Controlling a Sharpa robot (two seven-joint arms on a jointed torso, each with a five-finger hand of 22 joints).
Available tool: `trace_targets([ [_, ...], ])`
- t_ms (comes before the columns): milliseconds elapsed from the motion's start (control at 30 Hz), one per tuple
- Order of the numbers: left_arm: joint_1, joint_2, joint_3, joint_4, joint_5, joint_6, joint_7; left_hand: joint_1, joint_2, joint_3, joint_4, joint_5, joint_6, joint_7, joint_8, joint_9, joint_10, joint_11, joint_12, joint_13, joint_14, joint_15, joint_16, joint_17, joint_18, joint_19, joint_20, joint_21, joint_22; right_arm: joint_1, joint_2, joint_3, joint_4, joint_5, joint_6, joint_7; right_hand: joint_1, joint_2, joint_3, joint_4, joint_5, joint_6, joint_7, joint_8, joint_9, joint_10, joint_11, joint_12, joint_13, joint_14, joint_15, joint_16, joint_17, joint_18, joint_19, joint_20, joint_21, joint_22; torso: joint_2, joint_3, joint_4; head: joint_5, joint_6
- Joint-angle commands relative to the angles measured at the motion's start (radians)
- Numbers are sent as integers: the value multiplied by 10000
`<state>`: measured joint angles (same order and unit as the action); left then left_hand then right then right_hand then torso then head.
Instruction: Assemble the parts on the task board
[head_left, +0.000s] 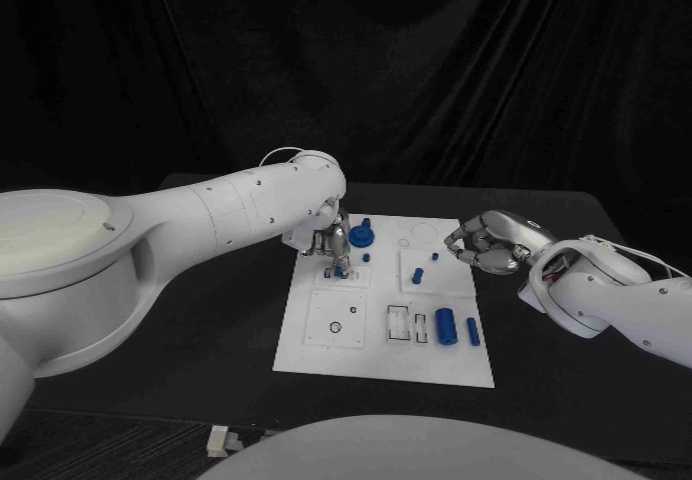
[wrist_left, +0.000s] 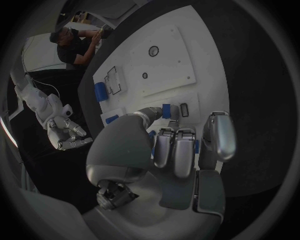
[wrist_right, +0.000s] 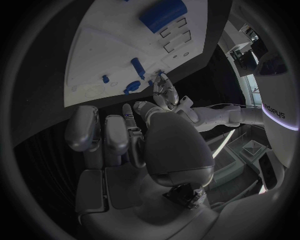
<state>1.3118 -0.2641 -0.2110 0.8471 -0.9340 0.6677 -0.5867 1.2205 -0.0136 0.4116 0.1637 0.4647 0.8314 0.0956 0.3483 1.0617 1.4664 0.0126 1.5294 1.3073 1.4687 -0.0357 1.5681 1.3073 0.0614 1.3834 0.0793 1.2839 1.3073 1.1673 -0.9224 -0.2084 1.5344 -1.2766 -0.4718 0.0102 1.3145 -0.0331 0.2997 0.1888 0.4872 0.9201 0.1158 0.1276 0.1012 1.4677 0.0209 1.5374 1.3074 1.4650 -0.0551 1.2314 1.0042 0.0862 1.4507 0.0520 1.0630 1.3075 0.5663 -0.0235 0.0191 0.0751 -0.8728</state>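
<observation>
Hands first: the left hand (head_left: 333, 248) hangs fingers-down over the upper left part of the task board (head_left: 339, 355), and a small blue part (head_left: 330, 271) sits at its fingertips; the left wrist view shows a blue piece (wrist_left: 166, 110) between thumb and finger, so it looks pinched there, though how firmly I cannot tell. Nearest the bottom of the head view, on the lower right of the board, a fat blue cylinder (head_left: 447, 327) lies beside a slim blue bar (head_left: 473, 331), next to rectangular recesses. Further up, mid-board, a small blue peg (head_left: 417, 276) stands alone, with another little part (head_left: 433, 256) just above it. Higher still, a round blue part with a stem (head_left: 362, 236) stands just right of the left hand. At centre right of the frame the right hand (head_left: 488, 247) hovers off the board's upper right edge, fingers curled inward with nothing in them. These parts look like stiff, light, smooth plastic: likely slippery under metal fingertips, not fragile. Taking the cylinder across its round flanks at mid-length, and the pegs by their sides, seems soundest.
</observation>
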Motion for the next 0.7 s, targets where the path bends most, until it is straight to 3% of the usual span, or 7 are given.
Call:
trace_targets([
  [33, -61, 10, -6, 22, -59, -146, 65, 43, 28, 1141, -1184, -56, 34, -24, -44, -14, 605, 76, 31, 2273, 1021, 59, 27, 2635, 68, 57, 18, 24, 1736, -19, -4, 6, -3, -16, 50, -146, 74, 32, 18, -15, 39, -7, -17, -16, -14, 656, -1, -46, 1884, 170, -1, -36, -15, 111, 17, -8, -54, 1216, -3, 0, 1, 8, 2],
  [700, -107, 110, -6, -48, -59, -121, 54, 9, 60, 1105, -1169, -109, 44, -26, -56, -14, 583, 76, 12, 2256, 1021, 61, 27, 2635, 74, 39, 20, -2, 1727, -19, 46, 6, -52, -16, 103, -157, 65, 28, 19, -19, 37, 4, -11, -12, -14, 649, 11, -54, 1868, 171, 9, -39, -21, 112, 13, -6, -78, 1211, -6, -1, 3, 44, 2],
])
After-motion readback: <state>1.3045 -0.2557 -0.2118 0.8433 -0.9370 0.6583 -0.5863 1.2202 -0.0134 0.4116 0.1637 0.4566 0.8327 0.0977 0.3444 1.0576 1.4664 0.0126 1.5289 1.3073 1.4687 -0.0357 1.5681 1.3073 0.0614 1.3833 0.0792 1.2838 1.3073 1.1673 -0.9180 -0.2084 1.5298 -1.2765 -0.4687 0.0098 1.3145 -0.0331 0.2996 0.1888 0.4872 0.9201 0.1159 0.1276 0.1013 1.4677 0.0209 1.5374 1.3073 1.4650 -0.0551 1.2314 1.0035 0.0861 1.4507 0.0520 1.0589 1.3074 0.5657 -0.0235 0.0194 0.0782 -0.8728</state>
